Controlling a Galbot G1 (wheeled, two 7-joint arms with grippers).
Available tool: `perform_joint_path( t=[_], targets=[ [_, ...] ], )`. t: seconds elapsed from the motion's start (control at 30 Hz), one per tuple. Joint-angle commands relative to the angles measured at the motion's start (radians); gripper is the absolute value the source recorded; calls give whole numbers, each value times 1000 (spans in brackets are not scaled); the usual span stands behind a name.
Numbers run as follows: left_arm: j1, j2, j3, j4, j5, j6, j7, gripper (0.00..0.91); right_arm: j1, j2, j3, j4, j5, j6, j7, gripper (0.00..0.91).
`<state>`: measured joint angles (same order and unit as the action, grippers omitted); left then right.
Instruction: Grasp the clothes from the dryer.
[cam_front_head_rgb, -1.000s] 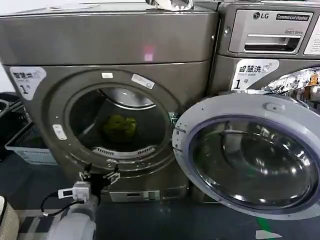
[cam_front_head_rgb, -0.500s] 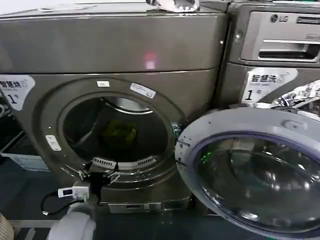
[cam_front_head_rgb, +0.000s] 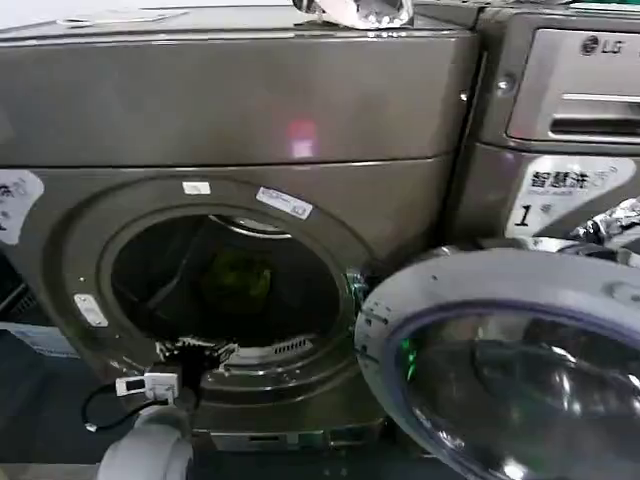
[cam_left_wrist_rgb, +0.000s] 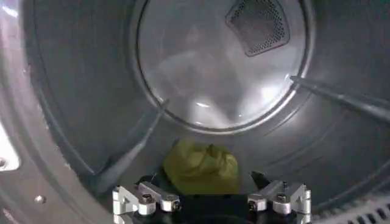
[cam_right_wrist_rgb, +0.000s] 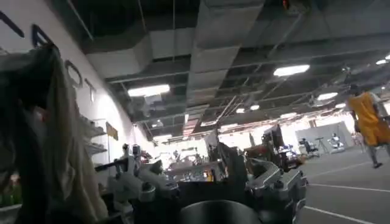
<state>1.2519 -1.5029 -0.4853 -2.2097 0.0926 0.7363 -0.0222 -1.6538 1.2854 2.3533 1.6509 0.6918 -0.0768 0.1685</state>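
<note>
Open dryer (cam_front_head_rgb: 240, 110) mouth, unobstructed path to clothes (cam_left_wrist_rgb: 200, 168)

The dryer (cam_front_head_rgb: 230, 100) has a smooth bronze-grey metal casing with a dull satin sheen. Its drum (cam_left_wrist_rgb: 73, 91) is smooth grey metal, faintly shiny on the round back wall. The open door (cam_front_head_rgb: 520, 370) has a matt grey plastic rim around glossy dark glass. The clothes (cam_left_wrist_rgb: 200, 168) are soft, matt yellow-green cloth, crumpled. The left claw (cam_left_wrist_rgb: 211, 198) is of bare bright metal with dark screws, its two sides set wide apart.
</note>
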Motion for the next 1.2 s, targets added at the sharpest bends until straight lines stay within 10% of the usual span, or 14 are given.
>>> perform_joint_path(
  t=[0.03, 0.7, 1.2],
  targets=[
    [1, 0, 3, 0, 0, 49, -1, 907, -1, -1, 1, -4, -1, 1, 0, 907],
    [-176, 6, -17, 188, 0, 49, -3, 907, 13, -7, -26, 7, -22, 9, 2, 907],
    [-541, -6, -29, 683, 105, -188, 24, 907, 18, -13, -47, 17, -22, 11, 2, 907]
  ],
)
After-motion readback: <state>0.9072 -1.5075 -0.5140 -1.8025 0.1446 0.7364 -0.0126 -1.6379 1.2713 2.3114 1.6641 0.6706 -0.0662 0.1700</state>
